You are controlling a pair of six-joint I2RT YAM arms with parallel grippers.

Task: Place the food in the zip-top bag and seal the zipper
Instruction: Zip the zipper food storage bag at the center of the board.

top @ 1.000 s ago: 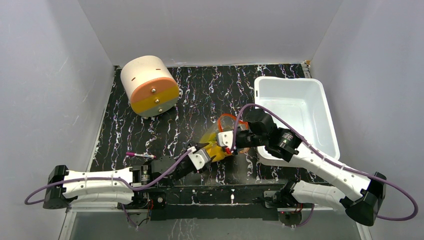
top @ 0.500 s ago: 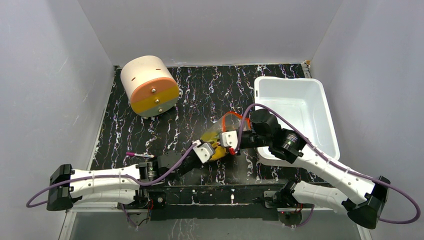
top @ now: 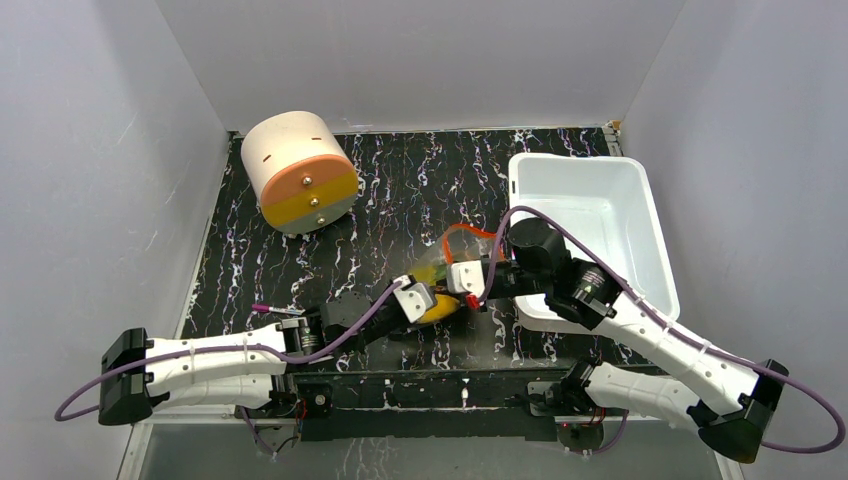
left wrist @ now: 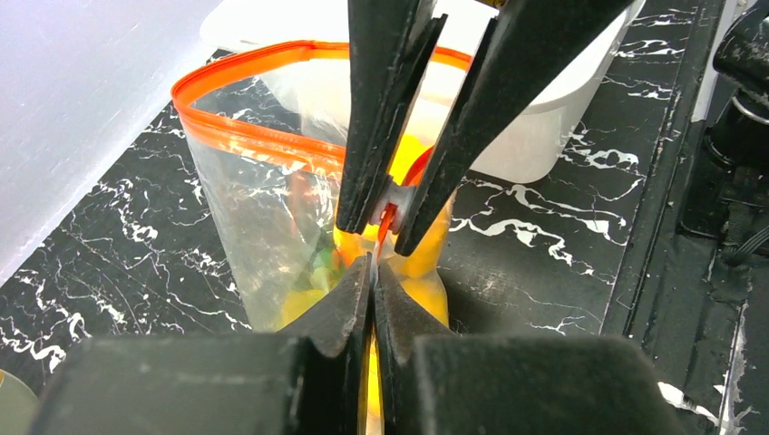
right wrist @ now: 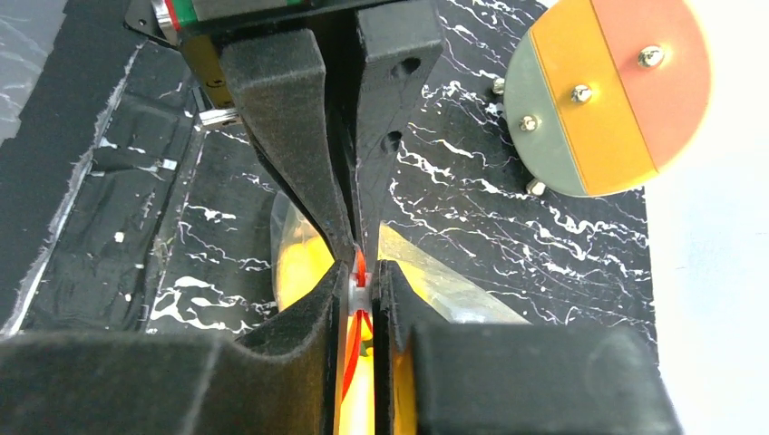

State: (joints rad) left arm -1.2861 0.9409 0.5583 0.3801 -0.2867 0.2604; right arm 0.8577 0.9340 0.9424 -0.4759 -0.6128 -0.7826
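Where the two arms meet at the middle of the black, white-veined worktop (top: 400, 190), the clear, crinkly plastic zip-top bag (left wrist: 263, 227) is held upright. Its bottom, with the yellow toy food (left wrist: 419, 263), is down toward the worktop and its mouth points up. The left jaws are pinched fully shut on the bag's edge, while the right jaws, tip to tip with them, are closed to a sliver on the thin red-orange zipper strip (left wrist: 245, 136), which beyond them gapes in a loop.
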